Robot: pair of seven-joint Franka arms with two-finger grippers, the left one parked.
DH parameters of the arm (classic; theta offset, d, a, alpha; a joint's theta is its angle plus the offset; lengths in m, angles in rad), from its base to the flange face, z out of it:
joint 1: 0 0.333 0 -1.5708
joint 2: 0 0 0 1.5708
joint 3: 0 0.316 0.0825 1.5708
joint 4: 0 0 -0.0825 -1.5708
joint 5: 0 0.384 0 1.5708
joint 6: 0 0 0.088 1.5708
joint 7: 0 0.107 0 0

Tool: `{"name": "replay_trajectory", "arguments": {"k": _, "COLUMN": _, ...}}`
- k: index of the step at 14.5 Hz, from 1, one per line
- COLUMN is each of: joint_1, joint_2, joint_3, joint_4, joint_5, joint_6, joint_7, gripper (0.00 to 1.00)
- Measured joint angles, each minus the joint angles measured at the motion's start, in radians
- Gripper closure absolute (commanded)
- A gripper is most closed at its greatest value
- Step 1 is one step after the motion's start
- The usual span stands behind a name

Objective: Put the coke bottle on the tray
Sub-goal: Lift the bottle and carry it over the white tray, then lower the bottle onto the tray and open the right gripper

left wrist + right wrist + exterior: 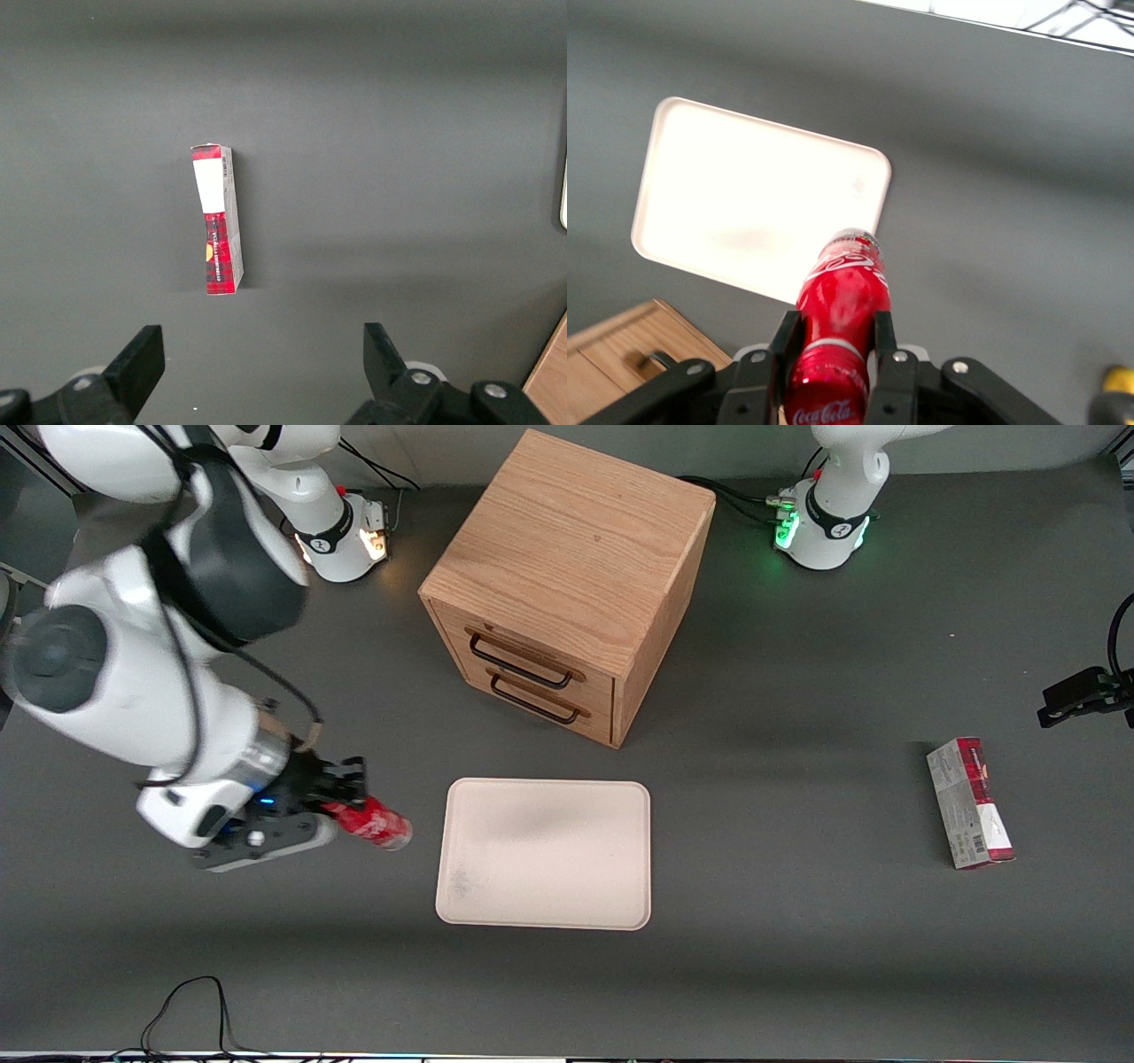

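My right gripper (341, 808) is shut on the coke bottle (376, 824), a small glossy red bottle with white lettering. It holds the bottle upright above the table, beside the tray (545, 852) toward the working arm's end. In the right wrist view the two fingers (786, 341) clamp the bottle (843, 301) near its capped end, and the bottle's base points toward the cream-white tray (744, 199). The tray carries nothing.
A wooden drawer box (567, 584) with two dark handles stands farther from the front camera than the tray; its corner shows in the right wrist view (620, 359). A red-and-grey carton (970, 803) lies toward the parked arm's end. A yellow lump (1116, 382) shows in the right wrist view.
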Motion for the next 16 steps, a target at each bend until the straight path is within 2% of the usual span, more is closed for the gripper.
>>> {"name": "replay_trajectory", "arguments": {"k": 4, "joint_1": 0.022, "joint_2": 0.108, "joint_3": 0.019, "joint_4": -0.002, "joint_5": -0.032, "joint_6": 0.136, "joint_7": 0.025, "gripper": 0.96}}
{"name": "replay_trajectory", "arguments": {"k": 8, "joint_1": 0.042, "joint_2": 0.219, "joint_3": 0.022, "joint_4": -0.050, "joint_5": -0.154, "joint_6": 0.307, "joint_7": 0.031, "gripper": 0.94}}
{"name": "replay_trajectory", "arguments": {"k": 11, "joint_1": 0.052, "joint_2": 0.293, "joint_3": 0.022, "joint_4": -0.093, "joint_5": -0.176, "joint_6": 0.435, "joint_7": 0.040, "gripper": 0.87}}
{"name": "replay_trajectory", "arguments": {"k": 12, "joint_1": 0.052, "joint_2": 0.309, "joint_3": 0.021, "joint_4": -0.094, "joint_5": -0.177, "joint_6": 0.449, "joint_7": 0.040, "gripper": 0.80}}
{"name": "replay_trajectory", "arguments": {"k": 13, "joint_1": 0.051, "joint_2": 0.312, "joint_3": 0.021, "joint_4": -0.091, "joint_5": -0.179, "joint_6": 0.462, "joint_7": 0.040, "gripper": 0.63}}
{"name": "replay_trajectory", "arguments": {"k": 14, "joint_1": 0.048, "joint_2": 0.312, "joint_3": 0.021, "joint_4": -0.091, "joint_5": -0.179, "joint_6": 0.462, "joint_7": 0.040, "gripper": 0.01}}
{"name": "replay_trajectory", "arguments": {"k": 16, "joint_1": 0.045, "joint_2": 0.312, "joint_3": 0.021, "joint_4": -0.091, "joint_5": -0.179, "joint_6": 0.462, "joint_7": 0.041, "gripper": 0.00}}
